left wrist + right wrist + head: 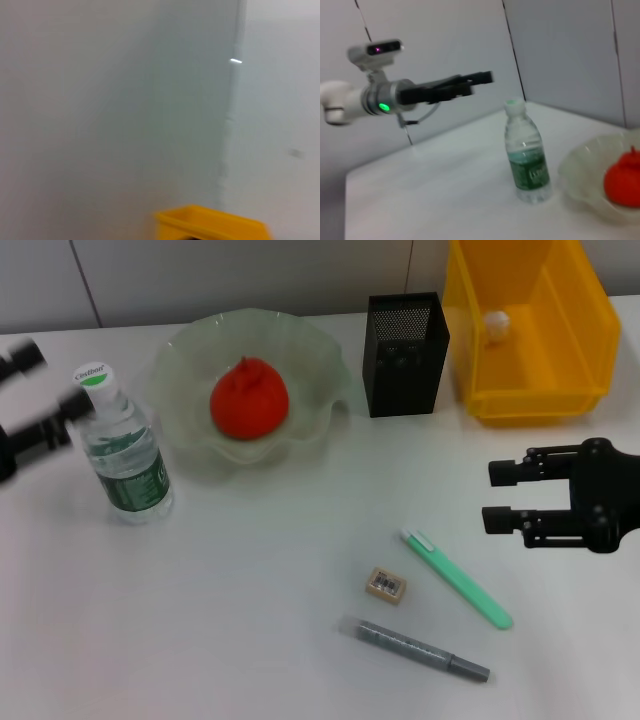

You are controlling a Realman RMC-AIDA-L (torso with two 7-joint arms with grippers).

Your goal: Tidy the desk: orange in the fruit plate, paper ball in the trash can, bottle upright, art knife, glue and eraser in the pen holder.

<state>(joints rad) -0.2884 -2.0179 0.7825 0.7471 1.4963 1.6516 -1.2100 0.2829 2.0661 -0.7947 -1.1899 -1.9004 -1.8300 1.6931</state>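
Your left gripper [40,390] hangs spread just beside the cap of the upright bottle [122,445], gripping nothing. Your right gripper [497,496] hovers with fingers parted, above the table [230,620] and near the green art knife [456,578]. The orange [249,399] sits in the fruit plate [190,340]; the paper ball [496,325] lies in the yellow trash can [585,315]. The eraser [386,584] and grey glue [414,648] lie apart, in front of the black pen holder [404,358].
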